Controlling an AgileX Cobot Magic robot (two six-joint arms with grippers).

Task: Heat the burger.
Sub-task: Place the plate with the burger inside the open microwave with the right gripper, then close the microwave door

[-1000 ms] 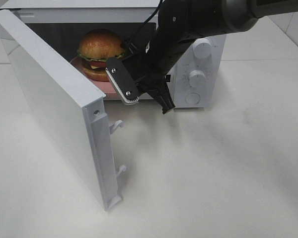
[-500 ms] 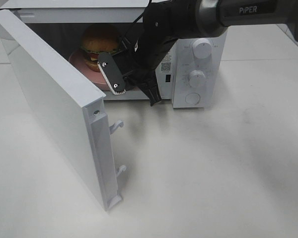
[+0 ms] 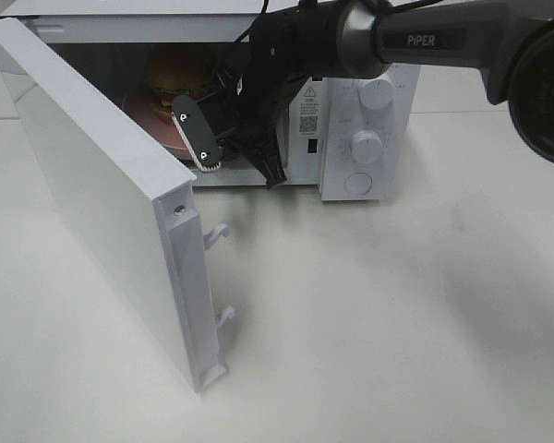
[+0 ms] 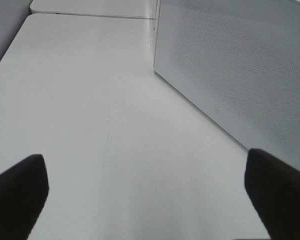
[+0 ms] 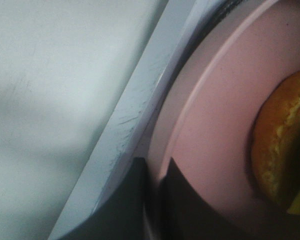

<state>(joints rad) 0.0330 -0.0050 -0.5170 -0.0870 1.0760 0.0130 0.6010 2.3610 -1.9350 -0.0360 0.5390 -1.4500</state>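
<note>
Right wrist view, nearest first: the right gripper (image 5: 156,170) has its fingers (image 5: 121,210) pressed together on the near rim of the plate (image 5: 215,115), at the sill of the microwave (image 3: 369,138). Farther in, the burger (image 5: 282,150) sits on that plate inside the cavity, behind the open door (image 3: 102,203). It looks tall, soft and loosely stacked — likely to lean or shed layers if squeezed or jolted — so the stiff, smooth rim seems the better hold. The left gripper (image 4: 150,200) hangs spread wide over the table (image 4: 90,100), holding nothing.
</note>
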